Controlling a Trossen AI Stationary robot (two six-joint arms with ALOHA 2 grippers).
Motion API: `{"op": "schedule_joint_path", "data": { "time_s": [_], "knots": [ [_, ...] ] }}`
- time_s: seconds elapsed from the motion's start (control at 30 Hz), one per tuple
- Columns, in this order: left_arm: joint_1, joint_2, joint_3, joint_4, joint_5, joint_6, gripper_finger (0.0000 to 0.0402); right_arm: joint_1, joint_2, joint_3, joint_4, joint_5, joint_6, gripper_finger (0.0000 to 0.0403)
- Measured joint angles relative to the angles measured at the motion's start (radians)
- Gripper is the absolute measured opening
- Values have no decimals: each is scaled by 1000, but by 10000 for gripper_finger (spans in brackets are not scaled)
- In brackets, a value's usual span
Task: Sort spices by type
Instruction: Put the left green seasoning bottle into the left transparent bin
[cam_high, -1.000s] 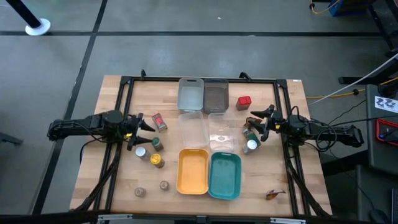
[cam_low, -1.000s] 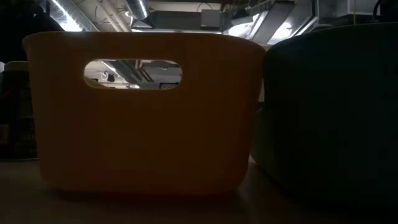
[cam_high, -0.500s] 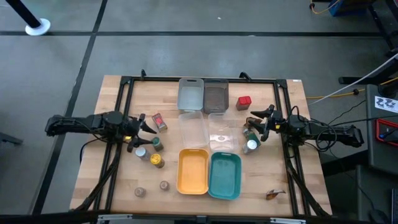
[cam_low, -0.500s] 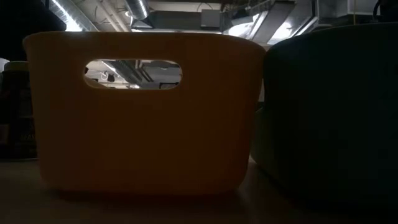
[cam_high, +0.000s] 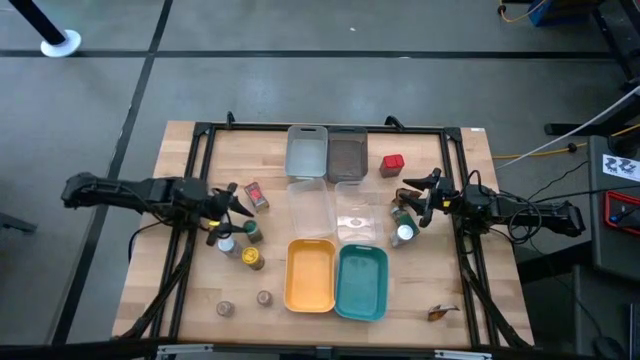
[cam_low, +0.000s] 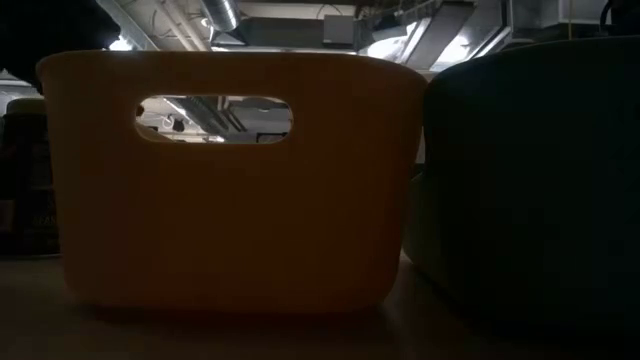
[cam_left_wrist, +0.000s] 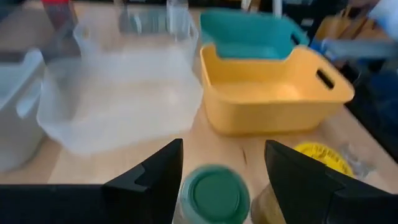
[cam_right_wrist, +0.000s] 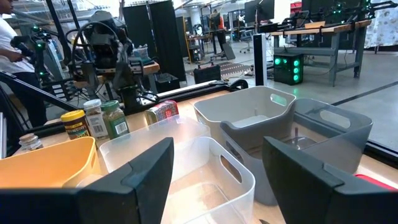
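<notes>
— Two fingers of the left gripper (cam_left_wrist: 221, 148) are standing apart on either side of a green-lidded jar (cam_left_wrist: 214, 196), with a gap showing on one side; they are not pinching it.

— What is sitting around that jar?

— A yellow-lidded jar (cam_left_wrist: 324, 157) is standing just beside it, and a white-lidded jar (cam_high: 226, 243) is close by too. A red-and-white tin (cam_high: 256, 195) is lying near the gripper, farther up the table (cam_high: 180, 290). Two small brown jars (cam_high: 245, 303) are standing well apart from these, near the front edge.

— And straight ahead of the gripper?

— The yellow tray (cam_left_wrist: 273, 93) is sitting ahead, touching the teal tray (cam_left_wrist: 249, 37) behind it, with a clear tray (cam_left_wrist: 124, 99) alongside. From table height the yellow tray is blocking nearly everything.

— What about the other arm?

— The right gripper (cam_high: 415, 206) is hovering on the opposite side with its fingers wide apart and nothing between them. Another green-lidded jar (cam_high: 400, 216) is lying on its side and another white-lidded jar (cam_high: 404, 234) is standing just below it, and a red box (cam_high: 392, 163) is sitting beside the dark grey tray (cam_high: 347, 152).
</notes>
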Motion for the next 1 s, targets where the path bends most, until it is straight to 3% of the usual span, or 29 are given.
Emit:
{"op": "schedule_joint_path", "data": {
  "time_s": [0.5, 0.73, 1.0],
  "knots": [
    [0, 250, 165, -127, -10, 38, 210, 0, 0, 0, 0, 0, 0, 243],
    [2, 256, 195, -114, -11, 16, 210, 0, 0, 0, 0, 0, 0, 243],
    [0, 256, 195, -93, -11, -146, 210, 0, 0, 0, 0, 0, -1, 243]
  ]
}}
